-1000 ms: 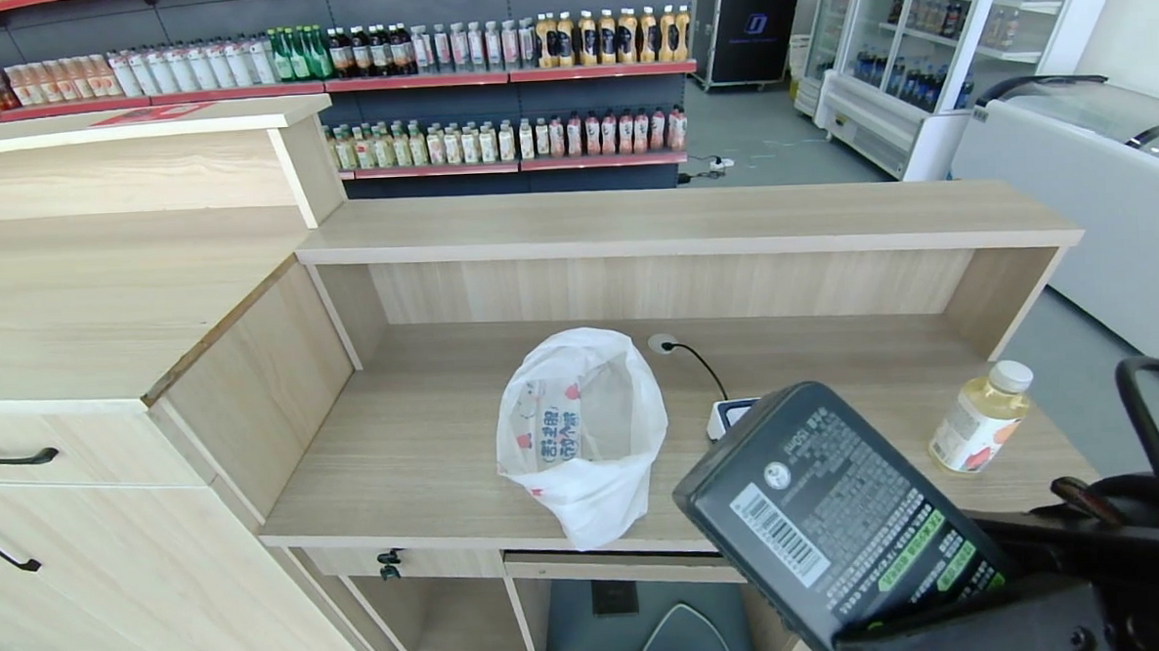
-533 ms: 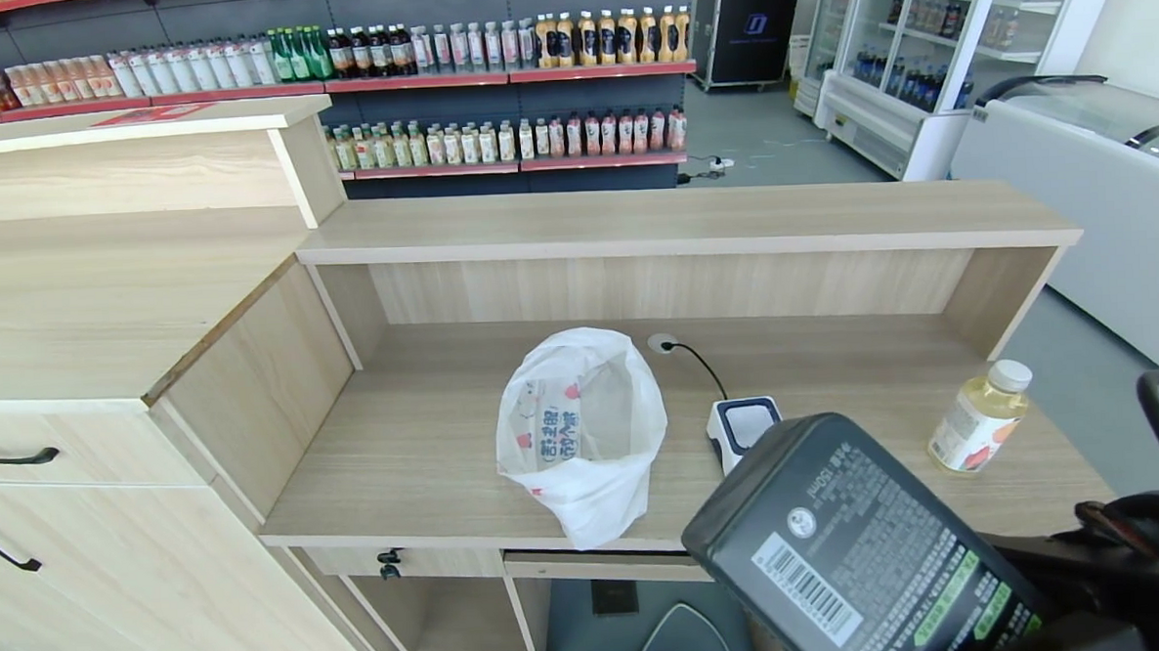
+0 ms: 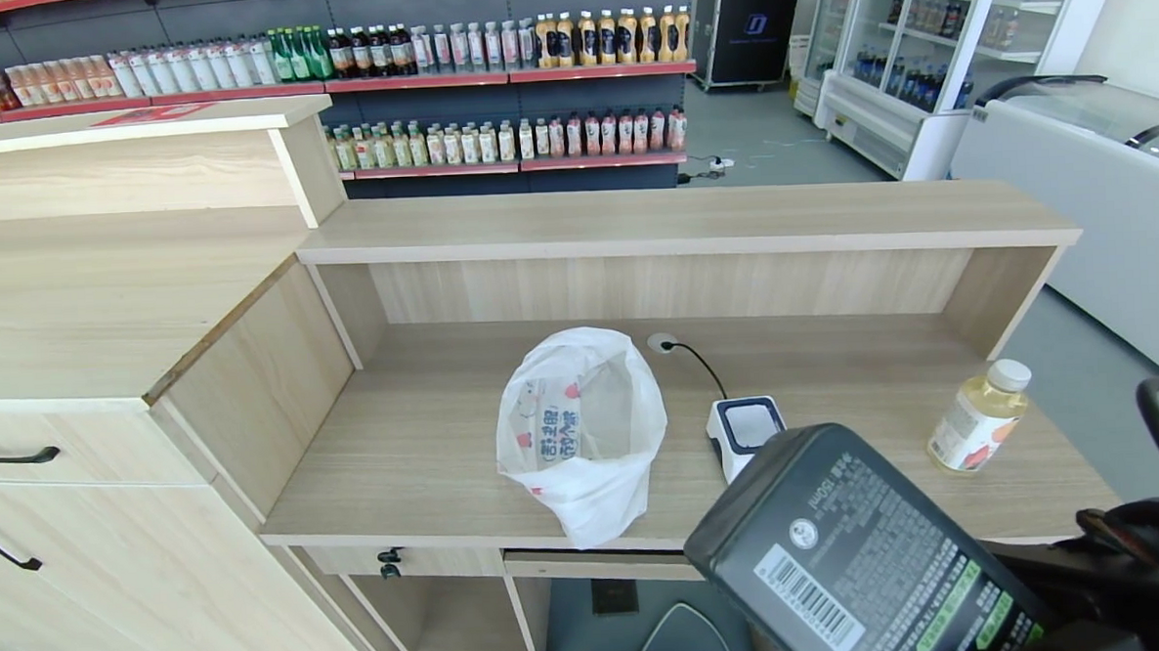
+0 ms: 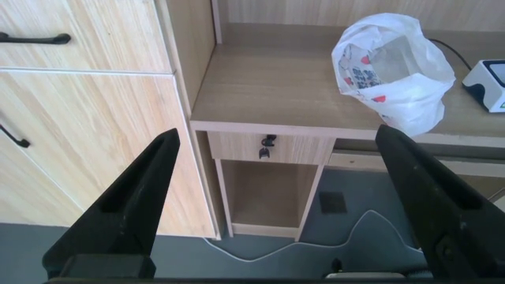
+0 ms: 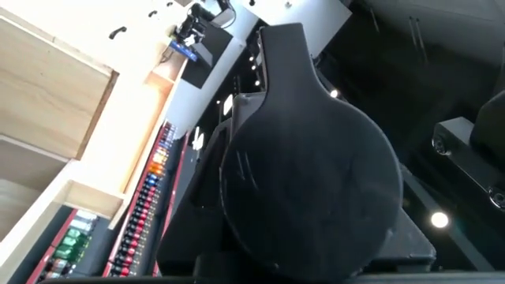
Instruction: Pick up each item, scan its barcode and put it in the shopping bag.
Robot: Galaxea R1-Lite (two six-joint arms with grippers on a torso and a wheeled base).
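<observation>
I see the right gripper [image 3: 1062, 617] clamped on the black rectangular pack with a white barcode label [image 3: 858, 548]. The pack is held in the air, tilted, on the near side of the white desktop scanner [image 3: 743, 428]. The white plastic shopping bag [image 3: 581, 433] stands open beside the scanner on the pale wooden counter [image 3: 419, 450]. My left gripper [image 4: 276, 201] is spread wide and empty.

Bottom edge cuts black container [image 3: 844, 549]; scanner [image 3: 740, 421] partly covered.
</observation>
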